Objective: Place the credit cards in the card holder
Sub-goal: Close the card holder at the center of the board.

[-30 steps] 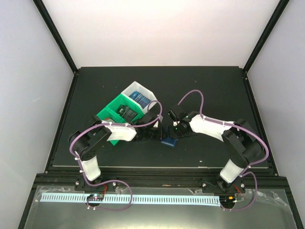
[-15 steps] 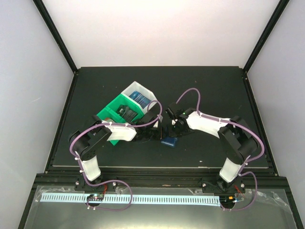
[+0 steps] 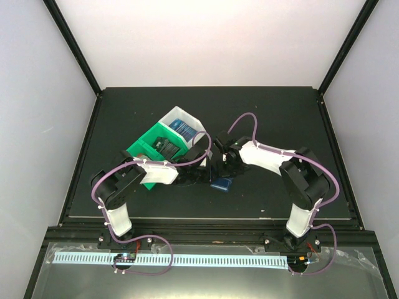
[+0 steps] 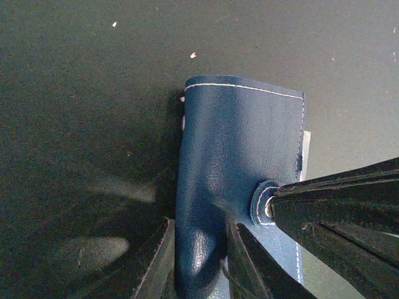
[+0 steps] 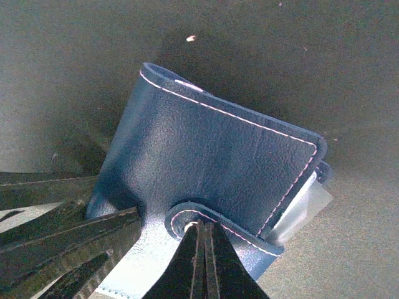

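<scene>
L gripper point(image 4: 199, 225) clamped on card holder point(image 4: 240, 137) near edge, pinning it to table point(image 3: 280, 112). R gripper point(image 5: 201, 225) closed tight at snap tab point(image 5: 177, 215), appears nipping it. Holder folded shut, mid-table. Step: unsnap/open. Next: peel tab up, L bracing. Beyond: credit cards point(image 3: 182, 128) in bin point(image 3: 144, 144).

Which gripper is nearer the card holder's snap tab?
Right. The right gripper is shut with its tips right at the snap tab. The left gripper clamps the card holder at its end, just beside the tab.
</scene>
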`<state>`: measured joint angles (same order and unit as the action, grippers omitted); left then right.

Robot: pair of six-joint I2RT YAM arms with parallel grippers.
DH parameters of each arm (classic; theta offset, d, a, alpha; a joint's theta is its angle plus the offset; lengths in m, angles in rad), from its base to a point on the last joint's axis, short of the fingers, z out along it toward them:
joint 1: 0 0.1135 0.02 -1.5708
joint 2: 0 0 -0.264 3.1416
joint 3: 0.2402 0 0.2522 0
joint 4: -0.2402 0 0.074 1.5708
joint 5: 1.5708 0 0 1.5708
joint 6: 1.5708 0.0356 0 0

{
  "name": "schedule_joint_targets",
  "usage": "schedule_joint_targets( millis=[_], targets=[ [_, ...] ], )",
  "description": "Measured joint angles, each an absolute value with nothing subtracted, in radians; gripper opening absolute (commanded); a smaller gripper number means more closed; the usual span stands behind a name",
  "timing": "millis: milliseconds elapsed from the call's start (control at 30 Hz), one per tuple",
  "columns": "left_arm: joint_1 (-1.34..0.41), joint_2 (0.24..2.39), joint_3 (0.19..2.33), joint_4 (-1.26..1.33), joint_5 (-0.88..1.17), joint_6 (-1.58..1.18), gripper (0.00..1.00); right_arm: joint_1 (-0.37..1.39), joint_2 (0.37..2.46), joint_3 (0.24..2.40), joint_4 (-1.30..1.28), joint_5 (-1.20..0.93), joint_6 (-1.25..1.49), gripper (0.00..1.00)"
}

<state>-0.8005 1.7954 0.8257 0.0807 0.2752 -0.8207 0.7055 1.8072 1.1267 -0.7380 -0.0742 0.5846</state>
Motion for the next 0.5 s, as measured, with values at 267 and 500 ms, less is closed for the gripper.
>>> schedule_joint_targets(
  millis=[267, 500],
  targets=[
    [-0.799, 1.792, 0.804, 0.118, 0.277, -0.828, 0.25, 0.705, 1.818, 1.134, -0.742, -0.085, 0.615, 0.01],
    [-0.798, 1.763, 0.776, 0.131, 0.278, -0.830, 0.34, 0.705, 1.734, 1.056, -0.653, -0.072, 0.645, 0.10]
  ],
)
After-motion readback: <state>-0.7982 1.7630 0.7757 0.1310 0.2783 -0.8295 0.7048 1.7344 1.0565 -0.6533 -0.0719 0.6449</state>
